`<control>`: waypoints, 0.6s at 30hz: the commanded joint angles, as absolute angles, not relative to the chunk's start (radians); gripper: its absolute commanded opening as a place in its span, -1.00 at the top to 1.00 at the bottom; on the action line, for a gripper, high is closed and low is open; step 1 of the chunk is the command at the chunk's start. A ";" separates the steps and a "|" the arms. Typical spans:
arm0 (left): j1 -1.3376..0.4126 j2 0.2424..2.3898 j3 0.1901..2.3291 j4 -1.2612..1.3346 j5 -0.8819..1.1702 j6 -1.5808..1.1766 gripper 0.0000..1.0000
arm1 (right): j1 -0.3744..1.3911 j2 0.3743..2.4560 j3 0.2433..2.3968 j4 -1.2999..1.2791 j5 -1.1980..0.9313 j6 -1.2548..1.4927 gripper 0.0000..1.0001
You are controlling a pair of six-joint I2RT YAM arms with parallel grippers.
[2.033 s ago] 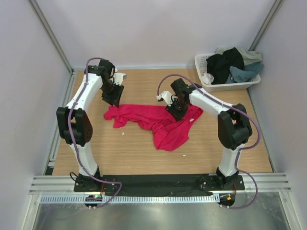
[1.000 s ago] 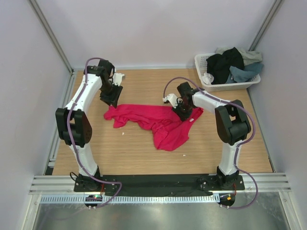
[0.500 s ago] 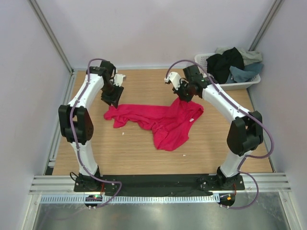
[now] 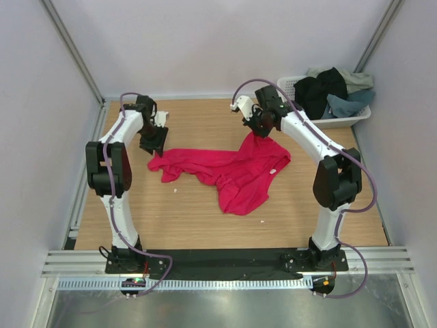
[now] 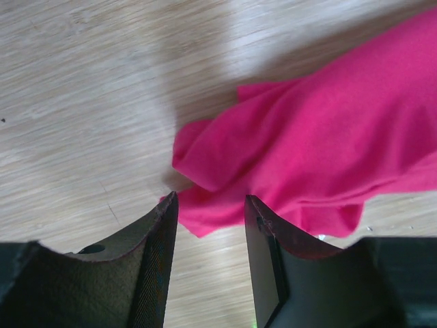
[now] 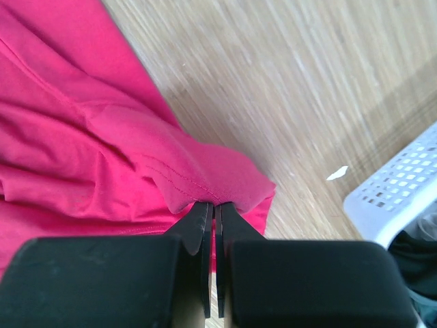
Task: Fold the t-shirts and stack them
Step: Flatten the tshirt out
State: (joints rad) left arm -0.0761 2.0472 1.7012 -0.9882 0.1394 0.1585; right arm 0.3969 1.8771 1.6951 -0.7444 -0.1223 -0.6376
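Cloth fills much of both wrist views. We see the crimson-pink t-shirt (image 4: 229,174) lying crumpled and unfolded in the middle of the wooden table (image 4: 191,225). It spreads from the left arm's side across to the right, with one lobe trailing toward the near edge. The right gripper (image 4: 255,131) has the shirt by its far right corner. In the right wrist view we find the jaws pressed tight together with a stitched hem caught between them. From above, the cloth rises off the wood in a narrow peak up to that pinch, while the rest of the shirt lies on the table. The left gripper (image 4: 154,145) hangs over the shirt's left corner. In its wrist view the jaws stand apart at a middling gap, and a folded tip of the pink cloth shows between them. They clamp nothing, and we cannot tell whether their tips touch the fabric or hang just above it. At the far right corner of the table sits the white lattice basket (image 4: 321,124), apart from the pink shirt and beyond the right gripper. It holds a heap of other shirts. A black t-shirt (image 4: 321,89) lies in the middle, a slate-blue t-shirt (image 4: 349,104) drapes toward the right rim, and a pale grey-green t-shirt (image 4: 356,78) lies at the back. In the right wrist view we catch a corner of that basket at the right edge, with a small white scrap (image 6: 336,173) lying on the bare wood just beside it.
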 commanded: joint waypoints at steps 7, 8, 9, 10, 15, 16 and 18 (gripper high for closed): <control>-0.069 2.181 1.807 -0.953 0.072 0.176 0.11 | 0.399 1.939 1.784 -0.715 -0.140 -0.577 0.97; -0.069 2.193 1.843 -0.960 0.071 0.179 0.11 | 0.399 1.939 1.783 -0.713 -0.140 -0.581 0.98; -0.064 2.212 1.862 -0.965 0.071 0.179 0.11 | 0.397 1.944 1.784 -0.718 -0.130 -0.586 0.98; -0.061 2.224 1.879 -0.971 0.071 0.179 0.12 | 0.397 1.942 1.779 -0.721 -0.126 -0.591 0.97; -0.048 2.279 1.928 -0.988 0.092 0.184 0.24 | 0.397 1.928 1.752 -0.727 -0.109 -0.614 0.98; -0.043 2.279 1.933 -0.991 0.101 0.183 0.33 | 0.397 1.928 1.749 -0.724 -0.104 -0.611 0.98; -0.038 2.255 1.957 -1.012 0.109 0.176 0.52 | 0.397 1.922 1.746 -0.721 -0.095 -0.611 0.97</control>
State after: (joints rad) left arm -0.0582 2.2776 1.8977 -0.9867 0.0956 0.1658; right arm 0.3969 1.9514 1.7355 -0.7410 -0.1177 -0.6052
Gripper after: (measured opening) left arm 0.273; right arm 0.039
